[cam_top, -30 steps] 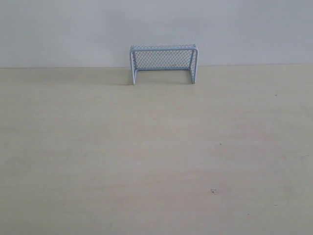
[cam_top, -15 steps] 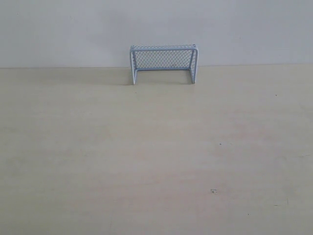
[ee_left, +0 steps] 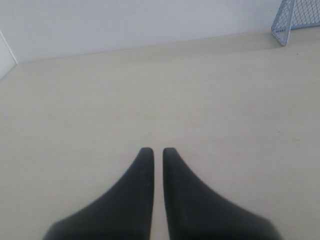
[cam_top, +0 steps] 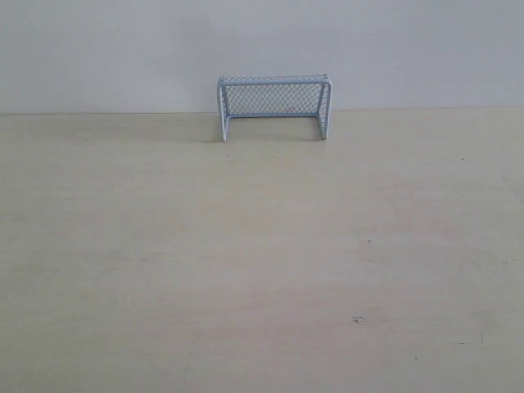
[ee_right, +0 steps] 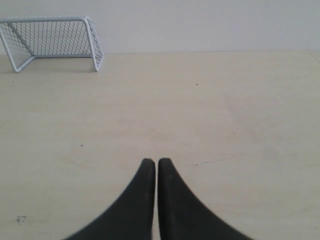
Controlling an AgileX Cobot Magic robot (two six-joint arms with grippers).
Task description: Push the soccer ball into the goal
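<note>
So the biggest thing we've got here is the pale wooden bench, which fills most of the exterior view, with a plain white wall behind it. The goal stands upright at the far edge of the bench, right up by the wall and roughly mid-width, with its open mouth facing the camera.

Both claws are well apart from the goal, with a long stretch of bare bench in between. The left claw is clenched, with just a thin slit between its 2 black fingers and nothing in it. The right claw is clenched even tighter, also on nothing.

As for the views, only the wrist cams show the claws, while the exterior cam gives us the goal square-on. The left wrist cam only catches 1 corner of the goal at the frame edge. The right wrist cam gets the whole goal at an angle, side netting included.

There's a tiny dark speck on the near part of the bench. We can't tell where the soccer ball is from any of the 3 views.
</note>
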